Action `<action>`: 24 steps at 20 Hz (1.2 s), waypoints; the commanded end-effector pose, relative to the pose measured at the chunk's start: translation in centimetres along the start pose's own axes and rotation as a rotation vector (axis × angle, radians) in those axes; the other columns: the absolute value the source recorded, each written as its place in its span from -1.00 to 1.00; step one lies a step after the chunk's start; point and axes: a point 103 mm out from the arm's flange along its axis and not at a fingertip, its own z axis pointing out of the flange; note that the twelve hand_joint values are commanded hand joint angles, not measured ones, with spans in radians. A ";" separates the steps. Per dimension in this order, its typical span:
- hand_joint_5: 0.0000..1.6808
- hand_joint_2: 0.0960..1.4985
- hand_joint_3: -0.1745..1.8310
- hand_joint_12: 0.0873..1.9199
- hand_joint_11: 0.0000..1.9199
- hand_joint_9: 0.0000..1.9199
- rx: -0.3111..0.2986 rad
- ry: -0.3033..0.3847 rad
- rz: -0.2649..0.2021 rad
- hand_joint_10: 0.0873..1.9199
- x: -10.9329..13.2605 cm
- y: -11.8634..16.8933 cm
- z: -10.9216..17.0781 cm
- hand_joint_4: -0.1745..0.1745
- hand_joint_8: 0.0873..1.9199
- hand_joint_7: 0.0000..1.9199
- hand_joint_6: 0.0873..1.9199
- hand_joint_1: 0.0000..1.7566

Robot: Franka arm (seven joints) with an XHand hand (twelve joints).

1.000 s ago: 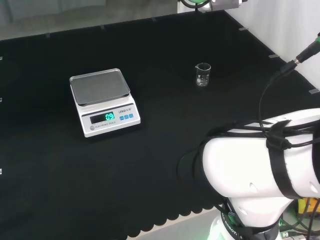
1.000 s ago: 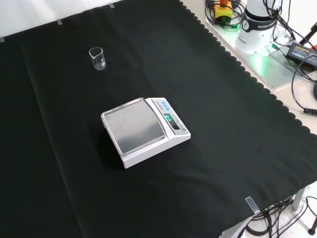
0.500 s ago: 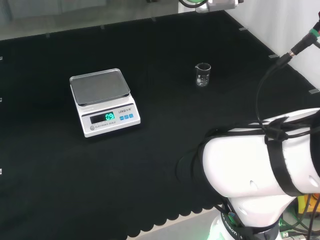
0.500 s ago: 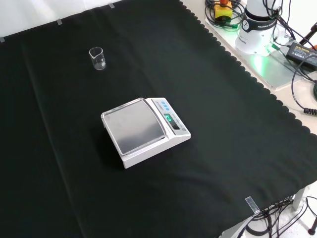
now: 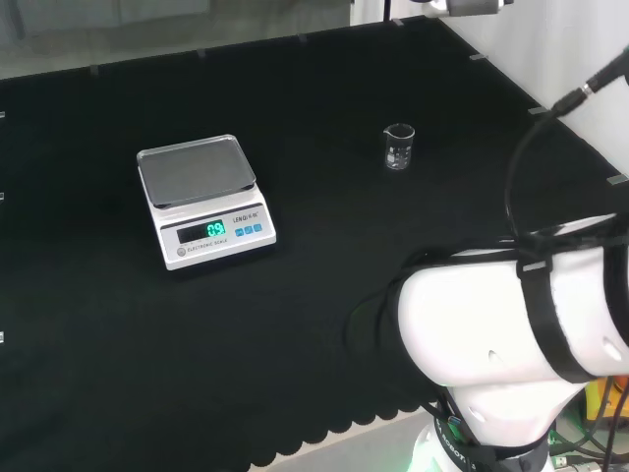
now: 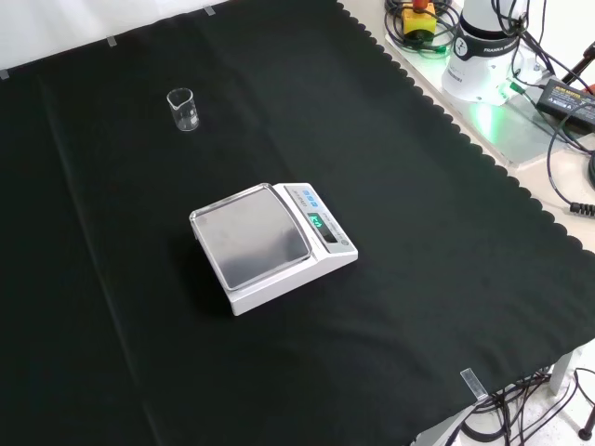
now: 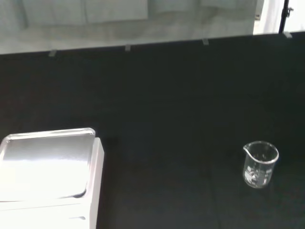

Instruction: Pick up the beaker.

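A small clear glass beaker (image 5: 398,147) stands upright on the black cloth, right of centre in the head view. In the front view the beaker (image 6: 183,110) is at the upper left, well apart from the scale. The wrist view looks across the cloth at the beaker (image 7: 259,164) from a distance; it looks empty. Nothing touches it.
A white digital scale (image 5: 204,202) with a steel pan and a lit display sits left of the beaker in the head view, and mid-cloth as the scale (image 6: 272,244) in the front view. The arm's white link (image 5: 511,334) fills the head view's lower right. Cables and the arm's base (image 6: 483,51) lie beyond the cloth's scalloped edge.
In the head view the arm's white link has shifted slightly and the part at the top edge has moved right. The beaker and scale have not moved.
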 end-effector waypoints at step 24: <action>-0.57 -0.06 -0.84 0.56 -0.87 -1.00 0.391 -0.012 0.216 -0.21 -9.3 18.9 13.3 -0.32 -0.24 -0.92 -0.97 -0.57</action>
